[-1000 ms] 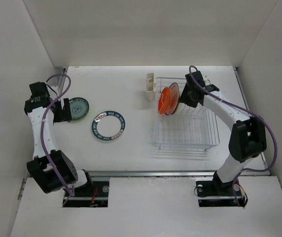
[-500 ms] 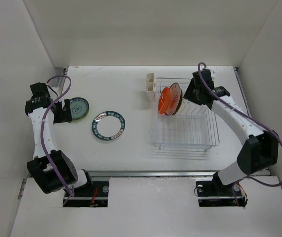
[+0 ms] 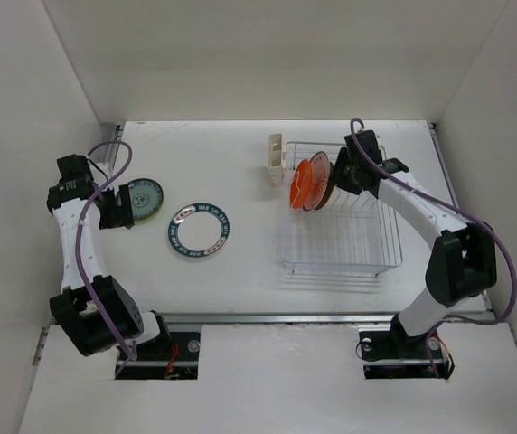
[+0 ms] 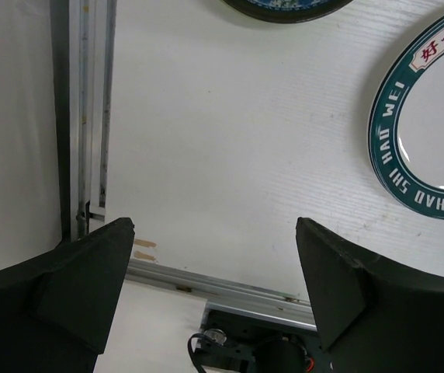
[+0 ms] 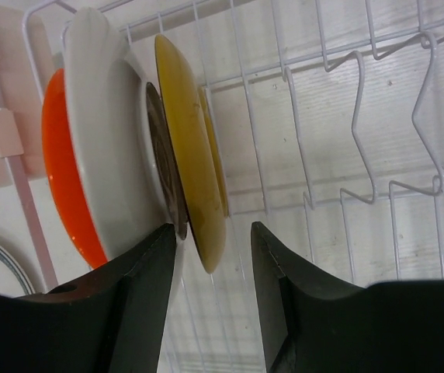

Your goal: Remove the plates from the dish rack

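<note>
Plates stand on edge in the dish rack [image 3: 342,237], bunched at its far left end: an orange plate [image 5: 60,183], a white plate [image 5: 105,132] and a yellow plate [image 5: 187,148]. The right claw [image 5: 213,241] is half open, with a finger on either side of the yellow plate's rim. Both the wrist view and the top view separate the three; from above mostly orange shows. The left claw [image 4: 214,229] gapes empty over the counter [image 4: 222,140]. A teal-rimmed plate [image 4: 420,132] lies to its right, a green plate [image 3: 145,199] just ahead.

White plate [image 5: 105,132] crowds the yellow plate [image 5: 185,148]; dish rack [image 5: 352,116] beyond lies open.
</note>
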You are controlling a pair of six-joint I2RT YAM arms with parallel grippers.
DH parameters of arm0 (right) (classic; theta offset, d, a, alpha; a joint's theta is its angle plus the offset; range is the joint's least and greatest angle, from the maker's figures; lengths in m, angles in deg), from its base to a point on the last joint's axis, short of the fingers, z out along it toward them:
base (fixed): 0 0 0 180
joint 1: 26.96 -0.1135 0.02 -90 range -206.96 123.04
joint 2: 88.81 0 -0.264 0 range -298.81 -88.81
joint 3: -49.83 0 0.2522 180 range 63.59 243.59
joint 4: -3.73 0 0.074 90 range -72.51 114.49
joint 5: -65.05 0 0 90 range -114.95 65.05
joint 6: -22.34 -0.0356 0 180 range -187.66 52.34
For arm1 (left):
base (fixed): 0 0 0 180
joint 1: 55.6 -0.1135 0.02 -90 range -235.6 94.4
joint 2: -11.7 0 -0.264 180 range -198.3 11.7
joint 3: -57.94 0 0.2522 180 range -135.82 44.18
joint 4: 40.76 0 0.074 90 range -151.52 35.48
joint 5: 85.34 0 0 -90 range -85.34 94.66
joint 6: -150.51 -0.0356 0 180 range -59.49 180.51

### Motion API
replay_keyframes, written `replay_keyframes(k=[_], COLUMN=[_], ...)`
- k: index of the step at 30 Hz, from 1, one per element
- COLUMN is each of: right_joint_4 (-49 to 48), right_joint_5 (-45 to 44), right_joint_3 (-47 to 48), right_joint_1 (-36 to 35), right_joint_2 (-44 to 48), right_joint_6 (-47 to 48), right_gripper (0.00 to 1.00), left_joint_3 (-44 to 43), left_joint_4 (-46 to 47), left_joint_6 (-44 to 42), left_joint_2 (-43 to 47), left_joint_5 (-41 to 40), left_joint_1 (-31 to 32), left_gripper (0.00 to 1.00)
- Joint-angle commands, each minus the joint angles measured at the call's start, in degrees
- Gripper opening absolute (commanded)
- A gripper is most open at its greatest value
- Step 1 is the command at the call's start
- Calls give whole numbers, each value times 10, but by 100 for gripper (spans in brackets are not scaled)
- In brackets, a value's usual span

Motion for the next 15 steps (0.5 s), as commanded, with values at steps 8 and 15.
replay_keyframes(k=[8,15], right_joint_4=[-26,107], right_joint_5=[-15,-174], right_joint_3=[6,123], right_joint_1=[0,-40], right_joint_2=[-40,0], right_joint_6=[-5,22], right_gripper=[26,0], left_joint_3=[15,3], left_joint_4=[-6,-18], left_joint_6=[-12,-13], left_joint_2=[17,17], left_joint_5=[2,2], left_joint_1=[2,2], left_gripper=[83,83])
